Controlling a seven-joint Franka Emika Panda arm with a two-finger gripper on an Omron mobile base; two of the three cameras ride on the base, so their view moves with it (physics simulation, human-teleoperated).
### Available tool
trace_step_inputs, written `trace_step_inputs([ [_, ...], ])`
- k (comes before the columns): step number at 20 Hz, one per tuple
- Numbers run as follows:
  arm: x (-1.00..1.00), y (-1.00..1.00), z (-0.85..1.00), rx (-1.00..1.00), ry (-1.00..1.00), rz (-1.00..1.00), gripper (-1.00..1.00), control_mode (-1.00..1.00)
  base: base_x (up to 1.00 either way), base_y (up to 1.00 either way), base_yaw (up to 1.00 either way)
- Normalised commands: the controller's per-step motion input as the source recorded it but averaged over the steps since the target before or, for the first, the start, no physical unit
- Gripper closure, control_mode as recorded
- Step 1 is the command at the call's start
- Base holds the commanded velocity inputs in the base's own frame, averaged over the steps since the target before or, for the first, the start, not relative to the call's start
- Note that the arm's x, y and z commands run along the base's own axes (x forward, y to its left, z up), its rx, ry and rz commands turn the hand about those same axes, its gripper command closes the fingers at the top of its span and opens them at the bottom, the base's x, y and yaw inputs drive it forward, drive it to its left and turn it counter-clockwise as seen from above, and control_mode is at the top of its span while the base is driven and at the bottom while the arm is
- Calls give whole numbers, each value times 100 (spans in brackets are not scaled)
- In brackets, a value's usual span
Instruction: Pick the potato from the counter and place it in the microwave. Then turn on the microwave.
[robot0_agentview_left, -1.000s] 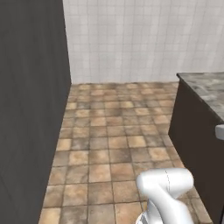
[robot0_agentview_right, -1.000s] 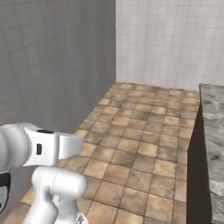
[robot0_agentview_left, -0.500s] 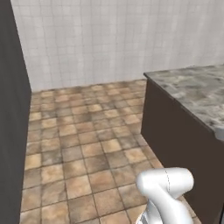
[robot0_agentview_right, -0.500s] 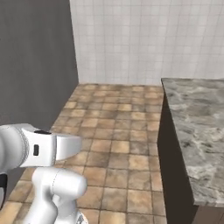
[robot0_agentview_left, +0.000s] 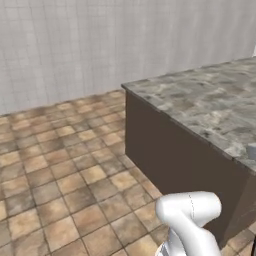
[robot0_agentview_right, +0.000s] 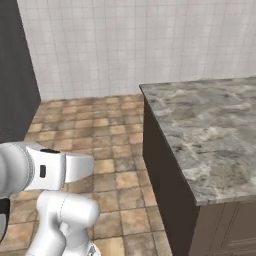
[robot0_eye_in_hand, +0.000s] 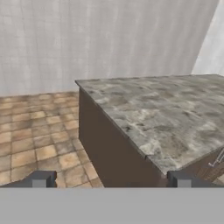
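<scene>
The grey-brown marbled counter (robot0_agentview_left: 210, 105) fills the right side of the left base view, and its near corner points toward me. It also spreads across the right half of the right base view as the counter (robot0_agentview_right: 210, 125), bare where it shows. In the hand view my gripper (robot0_eye_in_hand: 111, 180) is open, its two dark fingertips (robot0_eye_in_hand: 41, 178) wide apart with nothing between them, aimed at the counter (robot0_eye_in_hand: 162, 109) corner from some distance. The potato and the microwave are out of view.
Brown tiled floor (robot0_agentview_left: 60, 175) stretches to the left of the counter's dark side panel (robot0_agentview_left: 170, 155). A white tiled wall (robot0_agentview_right: 125, 45) closes the back. A tall dark panel (robot0_agentview_right: 15, 75) stands at the far left. Cabinet fronts (robot0_agentview_right: 225, 225) sit under the counter's near edge.
The whole picture has slid left as the base turns right. The dark panel has left the left base view and much more of the counter has come into both base views.
</scene>
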Motion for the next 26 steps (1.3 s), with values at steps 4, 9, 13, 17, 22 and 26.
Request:
trace_step_inputs([
  [4,0,0,0,0,0,0,-100,100,30,-15,-46],
  [9,0,0,0,0,0,0,-100,100,32,-11,-47],
  [13,0,0,0,0,0,0,-100,100,33,-8,-48],
  [17,0,0,0,0,0,0,-100,100,33,-8,-48],
  [22,0,0,0,0,0,0,-100,100,34,-4,-48],
  [26,0,0,0,0,0,0,-100,100,36,-5,-48],
])
